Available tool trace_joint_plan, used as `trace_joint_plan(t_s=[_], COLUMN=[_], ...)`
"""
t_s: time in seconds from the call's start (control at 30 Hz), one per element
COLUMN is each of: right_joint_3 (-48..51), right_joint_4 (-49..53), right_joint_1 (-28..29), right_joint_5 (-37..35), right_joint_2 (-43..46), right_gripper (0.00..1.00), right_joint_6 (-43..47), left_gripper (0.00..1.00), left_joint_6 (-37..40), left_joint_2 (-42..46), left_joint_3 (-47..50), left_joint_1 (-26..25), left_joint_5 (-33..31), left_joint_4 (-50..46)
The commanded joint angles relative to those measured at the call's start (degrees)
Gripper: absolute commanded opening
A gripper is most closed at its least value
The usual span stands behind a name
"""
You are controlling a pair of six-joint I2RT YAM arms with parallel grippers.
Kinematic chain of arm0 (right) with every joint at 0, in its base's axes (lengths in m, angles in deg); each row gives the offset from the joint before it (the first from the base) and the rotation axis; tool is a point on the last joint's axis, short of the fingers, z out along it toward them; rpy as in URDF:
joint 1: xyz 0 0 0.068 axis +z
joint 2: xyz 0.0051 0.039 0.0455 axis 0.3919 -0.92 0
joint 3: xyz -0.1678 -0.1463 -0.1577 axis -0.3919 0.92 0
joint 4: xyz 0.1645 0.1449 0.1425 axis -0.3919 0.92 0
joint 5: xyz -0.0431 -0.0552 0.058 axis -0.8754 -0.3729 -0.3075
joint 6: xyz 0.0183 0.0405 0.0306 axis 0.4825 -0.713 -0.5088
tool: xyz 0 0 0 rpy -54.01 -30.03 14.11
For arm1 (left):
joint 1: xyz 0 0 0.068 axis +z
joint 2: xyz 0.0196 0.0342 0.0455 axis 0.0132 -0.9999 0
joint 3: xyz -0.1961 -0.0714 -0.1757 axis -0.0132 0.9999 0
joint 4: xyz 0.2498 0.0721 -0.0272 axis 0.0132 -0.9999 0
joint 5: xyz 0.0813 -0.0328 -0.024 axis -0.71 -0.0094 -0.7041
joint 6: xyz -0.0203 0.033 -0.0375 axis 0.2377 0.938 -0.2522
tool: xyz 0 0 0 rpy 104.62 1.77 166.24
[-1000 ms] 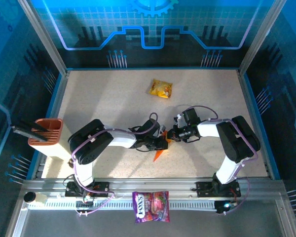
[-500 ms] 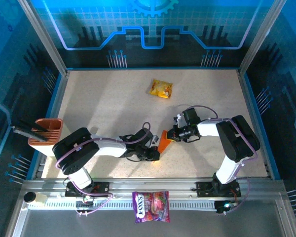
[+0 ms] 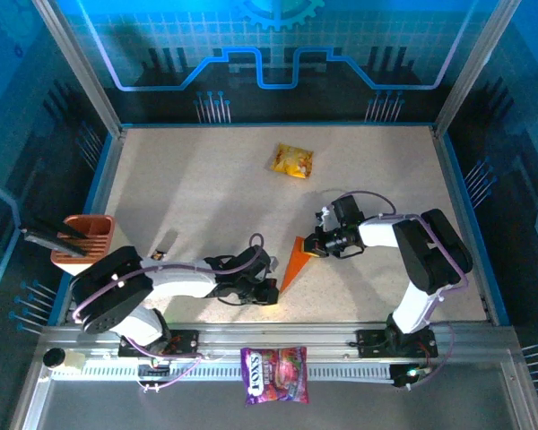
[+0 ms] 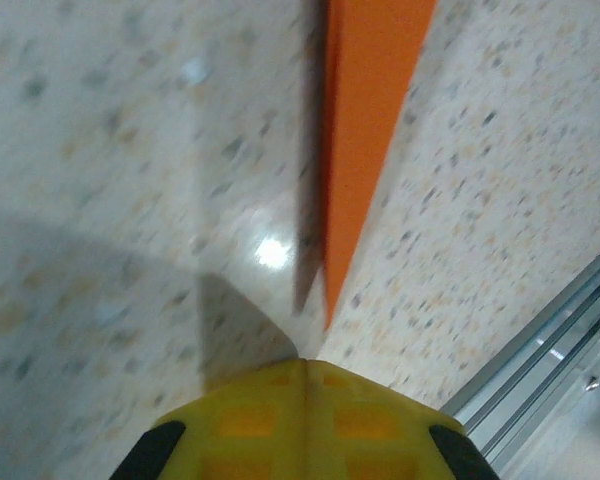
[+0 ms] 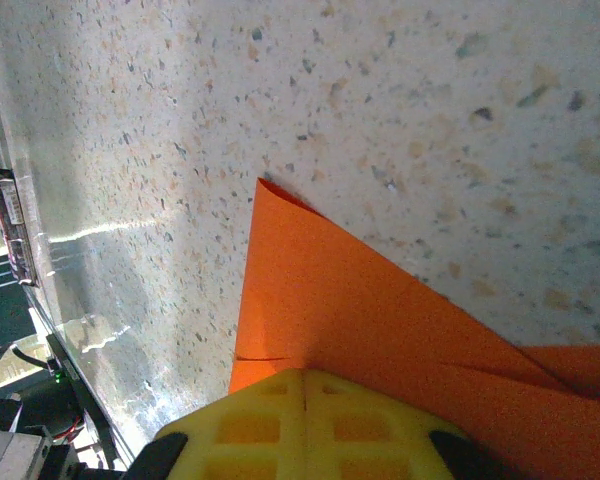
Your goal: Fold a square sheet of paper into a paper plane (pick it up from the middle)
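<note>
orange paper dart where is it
The orange paper dart lies front-centre in the top view, tip by the left gripper, wide end at the right gripper.

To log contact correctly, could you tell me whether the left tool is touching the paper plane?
Apart: the left wrist view shows bare table between the left tool and the paper plane's point.

Looks like a robot lab: speckled table [image 3: 197,188] fenced by metal posts [image 3: 76,63], blue walls [image 3: 412,45] with a gear picture [image 3: 278,9], two robot arms [image 3: 426,255] bolted to a metal rail [image 3: 278,336] at the near edge
</note>
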Motion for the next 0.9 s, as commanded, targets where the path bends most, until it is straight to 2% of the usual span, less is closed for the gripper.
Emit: trace_joint_plan(t_s=[0.0,0.17,0.5,0.7,0.8,0.87], right_joint_3=[1.7,2.1,1.3,-0.6,-2.6,-4.2], right_joint_4=[5.5,4.5,4.8,5.9,6.7,9.2], right_joint_1=[-1.7,-1.7,-1.6,-1.7,-1.7,-1.8], right_joint_5=[-8.5,-7.7,-6.3,-4.5,-1.2,-1.5], right_joint_2=[-1.7,-1.4,-1.3,-0.3,1.8,4.6], right_gripper=[0.00,0.00,0.00,0.01,0.03,0.04], right_joint_6=[1.1,0.6,0.1,0.1,0.0,0.0], left_gripper=[0.02,0.03,0.06,0.00,0.00,0.00], left_joint_6=[0.1,1.9,7.4,8.6,8.1,7.6], left_joint_2=[4.4,1.8,-16.6,-21.3,-21.2,-21.0], left_joint_3=[-0.2,-6.0,-22.6,-23.9,-21.3,-19.2], left_joint_1=[-0.2,3.8,6.8,7.2,7.2,7.1], left_joint_5=[-3.3,-0.1,3.0,0.2,0.4,0.2], left_joint_4=[-8.4,-2.5,-0.9,-3.4,-2.7,-2.1])
